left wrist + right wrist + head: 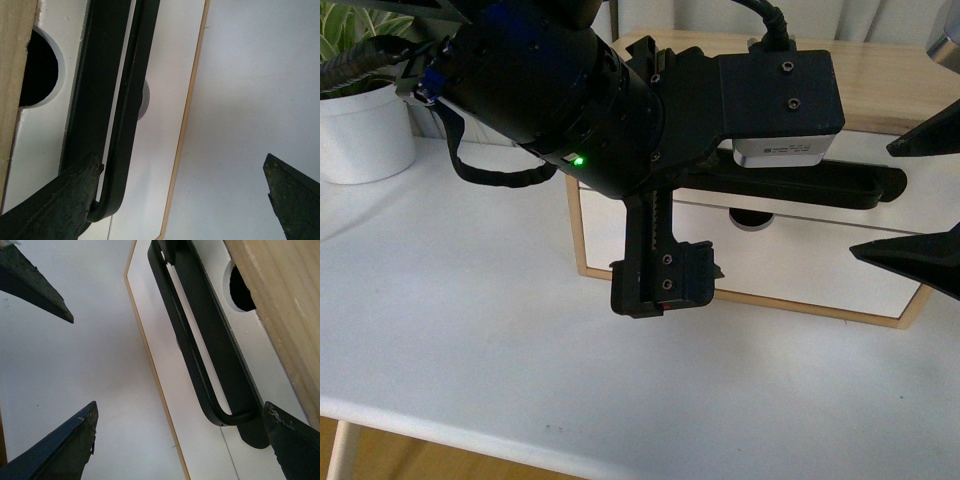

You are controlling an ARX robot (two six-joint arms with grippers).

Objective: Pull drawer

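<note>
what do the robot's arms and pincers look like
left arm: fat black cylinder with a small green light, a black cable loop and a silver-grey camera box under a black block with screws. left pincer and right pincer: matte black wedge fingers tapering to points.

White drawer [868, 150], black handle [820, 185]

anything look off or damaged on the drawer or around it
Nothing stands out. The drawer's white front looks clean and unmarked, its black bar handle looks straight and intact, and the table shows no spills. The left gripper and right gripper are open, one near each end of the handle.
</note>
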